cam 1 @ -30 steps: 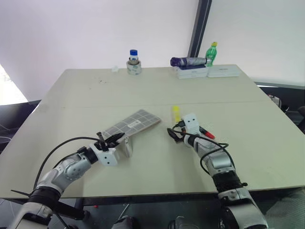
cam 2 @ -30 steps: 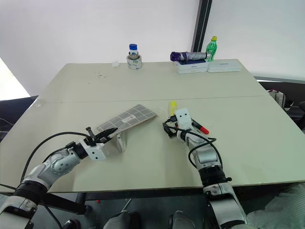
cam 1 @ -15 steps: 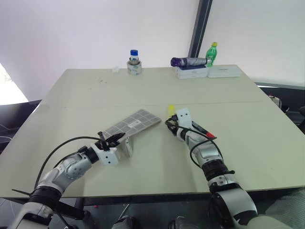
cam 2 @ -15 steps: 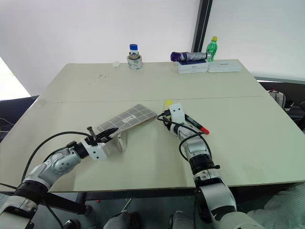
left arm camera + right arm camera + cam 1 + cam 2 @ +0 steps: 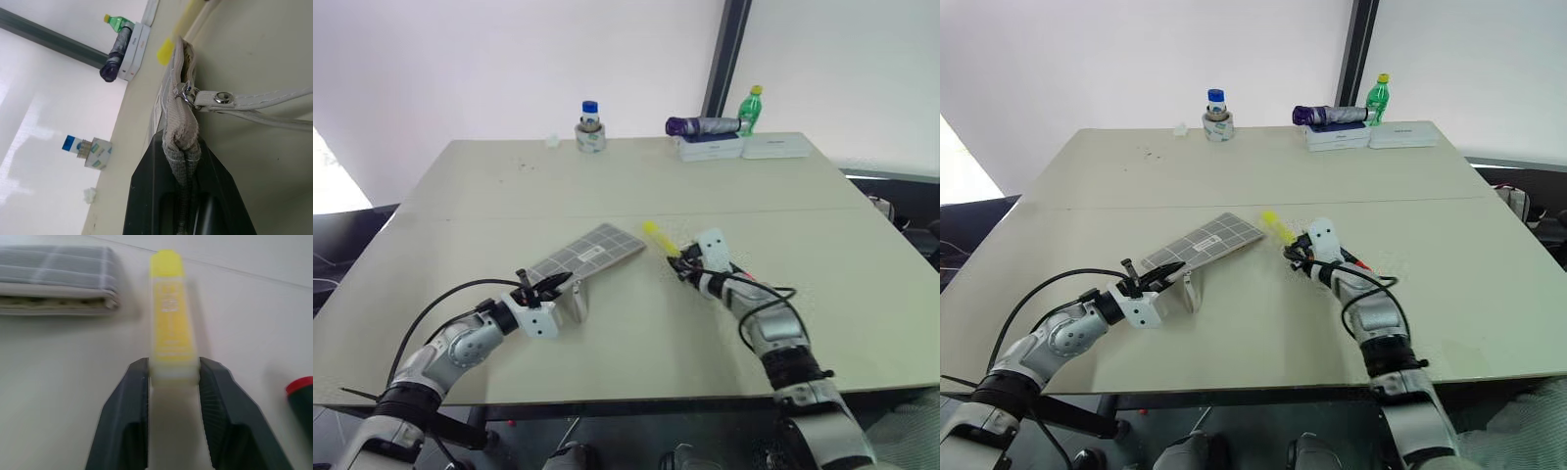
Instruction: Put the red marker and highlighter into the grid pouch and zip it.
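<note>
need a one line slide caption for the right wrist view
Right gripper clamps the yellow highlighter beside the grid pouch, red marker nearby on the table.

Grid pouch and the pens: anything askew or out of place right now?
Nothing stands out. The left end effector pinches the grid pouch at its near end. The right end effector grips the highlighter, pointing toward the pouch. The red marker lies on the table.

Right claw (image 5: 168, 377) closed on the highlighter (image 5: 169, 316) — lifted off table.
</note>
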`<state>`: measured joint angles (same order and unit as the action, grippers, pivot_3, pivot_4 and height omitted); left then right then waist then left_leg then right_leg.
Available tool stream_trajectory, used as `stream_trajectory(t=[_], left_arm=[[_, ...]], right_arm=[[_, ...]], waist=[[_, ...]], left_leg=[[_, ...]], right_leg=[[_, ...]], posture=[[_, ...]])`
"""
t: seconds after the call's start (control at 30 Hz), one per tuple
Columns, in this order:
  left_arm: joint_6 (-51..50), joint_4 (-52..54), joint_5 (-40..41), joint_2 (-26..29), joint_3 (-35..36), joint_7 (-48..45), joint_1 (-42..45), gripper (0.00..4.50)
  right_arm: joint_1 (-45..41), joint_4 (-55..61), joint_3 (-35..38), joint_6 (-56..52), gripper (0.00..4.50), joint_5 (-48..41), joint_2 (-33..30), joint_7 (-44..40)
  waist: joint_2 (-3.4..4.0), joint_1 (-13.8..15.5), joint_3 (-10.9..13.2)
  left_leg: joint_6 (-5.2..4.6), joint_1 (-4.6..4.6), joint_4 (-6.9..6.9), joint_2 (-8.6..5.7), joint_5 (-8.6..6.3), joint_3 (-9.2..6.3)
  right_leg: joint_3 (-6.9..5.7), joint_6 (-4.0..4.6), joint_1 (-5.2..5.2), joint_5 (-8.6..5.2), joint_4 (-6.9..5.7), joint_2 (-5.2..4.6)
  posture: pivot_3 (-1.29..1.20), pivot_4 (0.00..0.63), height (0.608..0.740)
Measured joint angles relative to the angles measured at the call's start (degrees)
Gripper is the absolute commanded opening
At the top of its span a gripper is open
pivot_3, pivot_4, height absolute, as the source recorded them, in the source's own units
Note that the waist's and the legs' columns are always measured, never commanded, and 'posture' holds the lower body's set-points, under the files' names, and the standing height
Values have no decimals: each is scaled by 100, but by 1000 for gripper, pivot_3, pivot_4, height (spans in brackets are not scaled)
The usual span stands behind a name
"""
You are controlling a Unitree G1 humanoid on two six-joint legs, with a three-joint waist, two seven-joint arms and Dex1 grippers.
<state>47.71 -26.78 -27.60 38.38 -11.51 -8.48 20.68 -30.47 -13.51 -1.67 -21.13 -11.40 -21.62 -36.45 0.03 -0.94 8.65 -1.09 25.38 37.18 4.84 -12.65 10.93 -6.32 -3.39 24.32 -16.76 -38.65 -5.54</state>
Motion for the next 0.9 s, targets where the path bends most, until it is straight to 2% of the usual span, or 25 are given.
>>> stream_trajectory(t=[0.1, 0.17, 0.37, 0.67, 0.9], left_arm=[[-38, -6, 298, -86, 13, -139, -31, 0], [-96, -12, 453, -132, 17, -205, -36, 0], [-116, -20, 680, -209, 23, -362, 30, 0], [-20, -28, 652, -184, 21, -422, 37, 0], [408, -26, 284, 28, -119, -529, 138, 0]], right_arm=[[361, 912, -33, -316, 817, -403, -714, -994], [558, 1189, -38, -491, 817, -565, -900, -1319], [663, 1303, -225, -689, 817, -594, -760, -1286], [294, 1055, -431, -544, 817, -438, -429, -1141], [-46, 689, -1140, 173, 817, 129, -446, -1627]], waist=[[-2, 12, 1], [-6, 7, 3], [-7, -6, 4], [-8, 14, 4], [-8, 2, 5]], left_leg=[[-5, 1, 0, 0, -3, -4], [-6, 0, 1, 0, -3, -5], [-4, 1, 1, 0, -2, -4], [-5, 1, 5, -1, -3, -2], [-5, 2, 4, -1, -3, 0]], right_leg=[[0, -1, -2, -1, 5, -1], [-1, -1, -3, 0, 6, 0], [-2, 0, 0, 0, 5, 4], [-2, 0, -1, 0, 5, 2], [-2, 0, 1, 0, 5, 3]], posture=[[0, 150, 740], [0, 150, 740], [0, 150, 740], [0, 150, 740], [0, 150, 740]])
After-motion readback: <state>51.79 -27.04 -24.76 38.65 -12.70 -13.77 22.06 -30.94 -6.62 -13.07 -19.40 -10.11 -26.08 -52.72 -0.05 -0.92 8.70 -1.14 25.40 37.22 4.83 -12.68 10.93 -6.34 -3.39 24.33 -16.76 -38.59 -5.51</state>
